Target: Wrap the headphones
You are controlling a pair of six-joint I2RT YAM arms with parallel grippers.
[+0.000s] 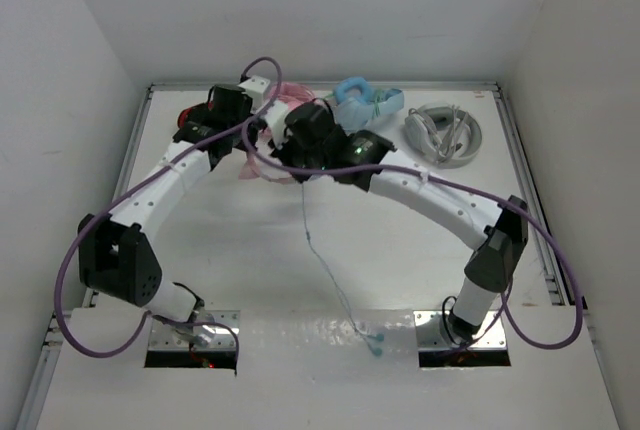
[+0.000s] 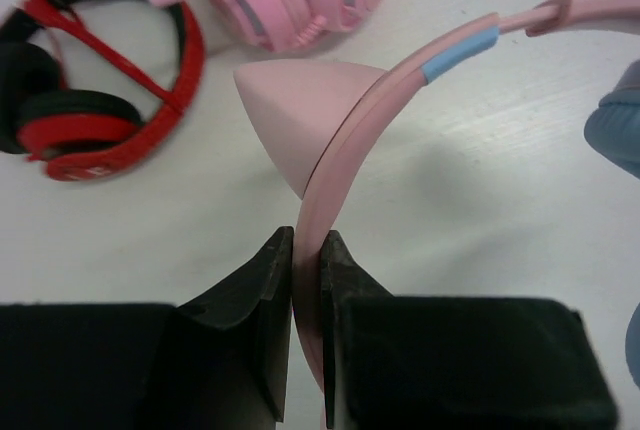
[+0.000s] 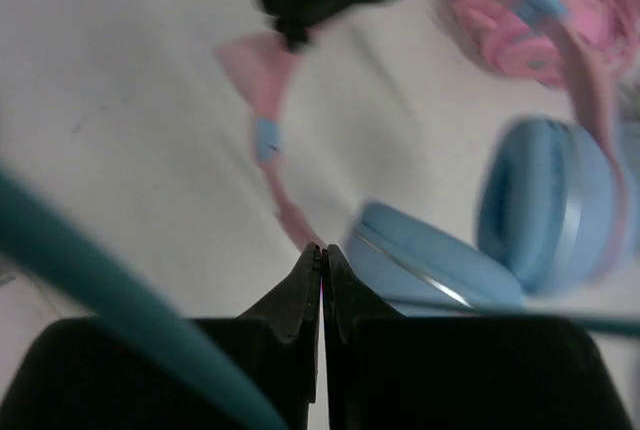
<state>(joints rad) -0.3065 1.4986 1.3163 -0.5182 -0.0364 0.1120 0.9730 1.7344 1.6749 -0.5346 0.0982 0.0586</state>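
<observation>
Enclosing the white table (image 1: 250, 250), white walls (image 1: 300, 10) are seen; the headphones (image 2: 460, 52) are clamped by the left gripper (image 2: 307, 250); the right gripper (image 3: 321, 255) is closed.

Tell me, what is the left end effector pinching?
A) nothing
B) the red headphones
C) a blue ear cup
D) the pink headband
D: the left end effector is clamped on the pink headband, right by its cat ear.
</observation>
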